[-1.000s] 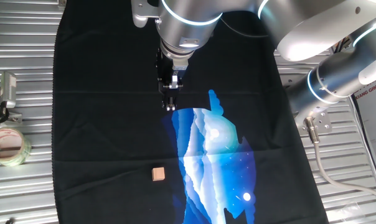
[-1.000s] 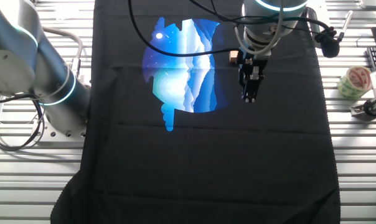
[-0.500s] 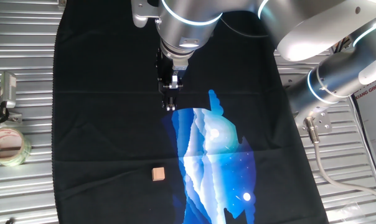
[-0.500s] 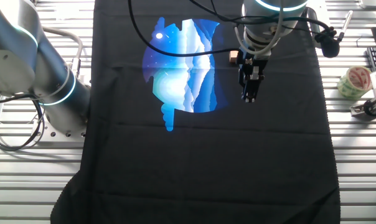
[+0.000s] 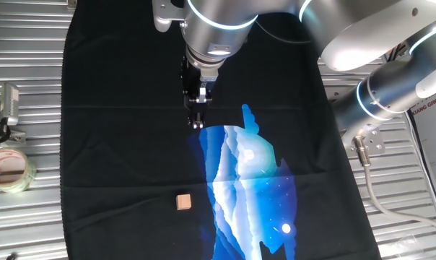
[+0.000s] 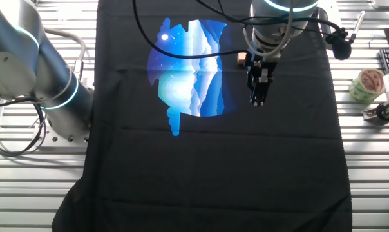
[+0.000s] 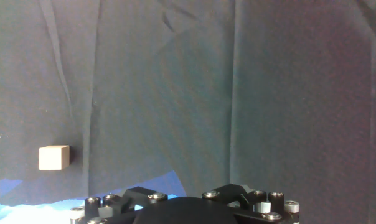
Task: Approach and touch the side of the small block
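A Flexiv Rizon arm hangs over a black cloth (image 5: 117,144) printed with a blue mountain scene (image 5: 250,180). In one fixed view its gripper (image 5: 195,123) points down with the 2 fingers wide open and nothing between them; the small block (image 5: 182,201), a tan wooden cube, sits well apart from the fingertips, beside the print's edge. A roll of clear tape (image 5: 9,168) lies far off on the metal table (image 5: 23,224).

In the other fixed view the gripper (image 6: 259,100) hovers over bare cloth, and only a sliver of the small block (image 6: 241,59) shows behind the gripper body.

In the hand view the fingers show at the bottom edge; the small block (image 7: 53,157) lies off to the gripper's upper left, flat on the cloth. It looks light and rigid, likely to slide at a nudge, so contact should probably be gentle and square against 1 flat vertical face.
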`<state>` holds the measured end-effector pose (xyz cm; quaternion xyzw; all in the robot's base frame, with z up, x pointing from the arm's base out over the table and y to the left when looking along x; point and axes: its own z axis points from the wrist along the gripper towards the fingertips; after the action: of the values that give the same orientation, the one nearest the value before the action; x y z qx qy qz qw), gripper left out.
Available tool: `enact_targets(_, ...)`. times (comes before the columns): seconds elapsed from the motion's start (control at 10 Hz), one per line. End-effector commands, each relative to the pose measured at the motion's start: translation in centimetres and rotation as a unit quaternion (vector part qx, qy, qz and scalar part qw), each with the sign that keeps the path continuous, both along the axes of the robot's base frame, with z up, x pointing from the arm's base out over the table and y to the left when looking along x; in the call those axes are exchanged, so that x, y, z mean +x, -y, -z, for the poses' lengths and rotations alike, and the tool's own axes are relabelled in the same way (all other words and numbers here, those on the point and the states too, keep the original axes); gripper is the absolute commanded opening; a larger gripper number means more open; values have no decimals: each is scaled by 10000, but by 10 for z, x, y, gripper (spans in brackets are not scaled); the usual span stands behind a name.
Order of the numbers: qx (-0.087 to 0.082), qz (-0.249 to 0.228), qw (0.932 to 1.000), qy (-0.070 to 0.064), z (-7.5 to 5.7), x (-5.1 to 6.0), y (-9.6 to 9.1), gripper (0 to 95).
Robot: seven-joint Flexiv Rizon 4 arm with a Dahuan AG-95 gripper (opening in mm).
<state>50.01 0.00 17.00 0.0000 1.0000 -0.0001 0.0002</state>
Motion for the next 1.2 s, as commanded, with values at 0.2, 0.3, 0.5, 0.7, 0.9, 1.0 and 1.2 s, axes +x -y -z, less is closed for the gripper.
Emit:
enact_targets(0.2,52,-465,9977,488,0,0,0,0)
enact_targets(0.3,111,-442,9977,493,0,0,0,0)
enact_targets(0.5,95,-442,9978,490,0,0,0,0)
enact_targets(0.7,78,-438,9978,488,0,0,0,0)
enact_targets(0.9,83,-434,9978,487,0,0,0,0)
enact_targets(1.0,86,-433,9978,488,0,0,0,0)
enact_targets(1.2,82,-430,9978,490,0,0,0,0)
